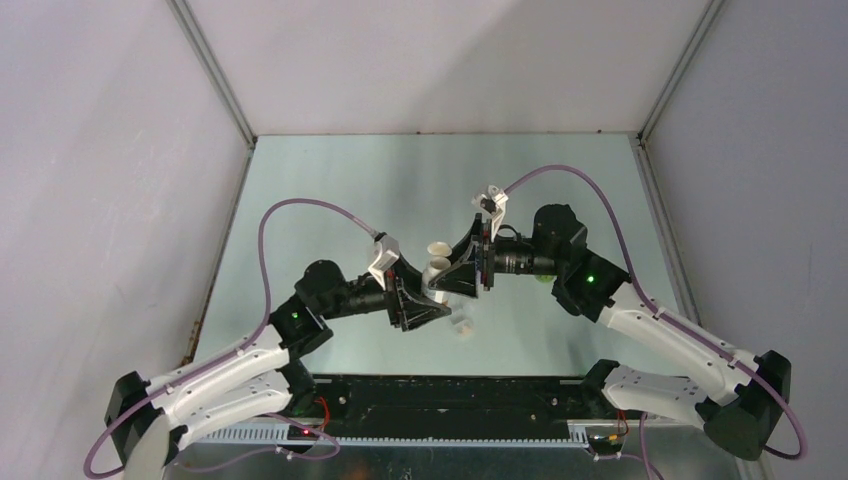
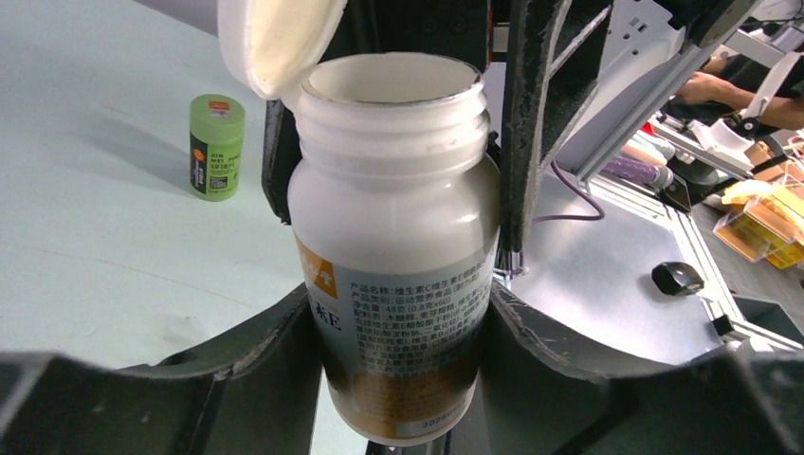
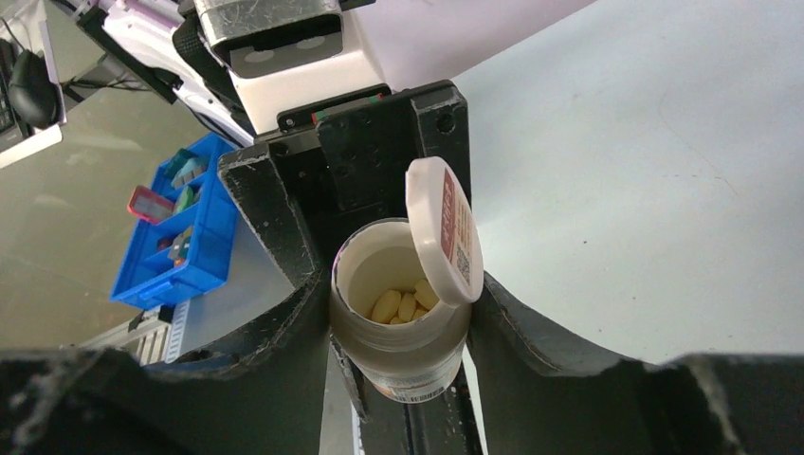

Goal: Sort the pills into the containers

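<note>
top view: white pill bottle (image 1: 439, 270) held up off the table (image 1: 330, 180) mid-workspace, between both arms, flip lid (image 1: 437, 247) hanging open. left gripper (image 1: 437, 303) comes in from the left, right gripper (image 1: 440, 283) from the right, and both meet on it. small pale thing (image 1: 462, 326) lies on the table just below, likely the pill box; too small to tell compartments.

left wrist view: left fingers part-way open, pressed on both sides of the bottle's labelled body; reads as a grip. right fingers flank the neck behind. mouth open, lid tipped up-left. green bottle (image 2: 216, 147) stands well apart on the table.

right wrist view: right fingers closed on the bottle just under the mouth, touching both sides. pills (image 3: 403, 305) pale yellow, oblong, a few low inside.

handling guess: bottle is rigid, smooth plastic, light, probably near empty. hold the body, not the lid; the hinge looks flimsy. pills are small, hard, slick and will roll, so tip slowly over the box.
</note>
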Motion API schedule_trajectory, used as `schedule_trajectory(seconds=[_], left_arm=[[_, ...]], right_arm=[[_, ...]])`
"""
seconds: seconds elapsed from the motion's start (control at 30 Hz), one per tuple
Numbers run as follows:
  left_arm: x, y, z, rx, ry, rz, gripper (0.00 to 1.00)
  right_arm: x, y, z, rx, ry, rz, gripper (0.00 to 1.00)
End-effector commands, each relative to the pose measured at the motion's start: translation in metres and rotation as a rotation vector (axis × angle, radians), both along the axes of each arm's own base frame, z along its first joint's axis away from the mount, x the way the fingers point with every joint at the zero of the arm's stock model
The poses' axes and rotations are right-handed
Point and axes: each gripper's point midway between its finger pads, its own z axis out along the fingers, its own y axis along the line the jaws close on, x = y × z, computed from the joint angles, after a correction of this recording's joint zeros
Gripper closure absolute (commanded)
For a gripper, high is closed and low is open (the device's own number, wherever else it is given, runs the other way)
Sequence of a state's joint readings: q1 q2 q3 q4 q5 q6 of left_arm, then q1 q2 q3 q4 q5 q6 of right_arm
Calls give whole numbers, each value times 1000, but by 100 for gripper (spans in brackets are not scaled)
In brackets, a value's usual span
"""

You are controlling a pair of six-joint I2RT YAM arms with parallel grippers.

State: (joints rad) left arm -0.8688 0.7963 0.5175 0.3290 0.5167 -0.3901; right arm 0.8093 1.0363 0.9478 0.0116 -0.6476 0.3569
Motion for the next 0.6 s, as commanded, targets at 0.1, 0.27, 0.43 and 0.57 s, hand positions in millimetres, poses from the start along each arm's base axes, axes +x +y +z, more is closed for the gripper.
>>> schedule_trajectory(seconds=[0.1,0.27,0.43,0.57], left_arm=[[-4,-2,25,-52,-36,-38,75],[8,-1,10,-1,-26,24,100],[41,10,-24,127,19,219,100],[47,14,-51,225,67,265,100]], right_arm=[[-3,0,16,51,-68,28,64],[21,-9,5,10,-34,-142,12],[46,-39,-26,-109,75,-381,8],[66,-76,-53,-166,183,-603,10]])
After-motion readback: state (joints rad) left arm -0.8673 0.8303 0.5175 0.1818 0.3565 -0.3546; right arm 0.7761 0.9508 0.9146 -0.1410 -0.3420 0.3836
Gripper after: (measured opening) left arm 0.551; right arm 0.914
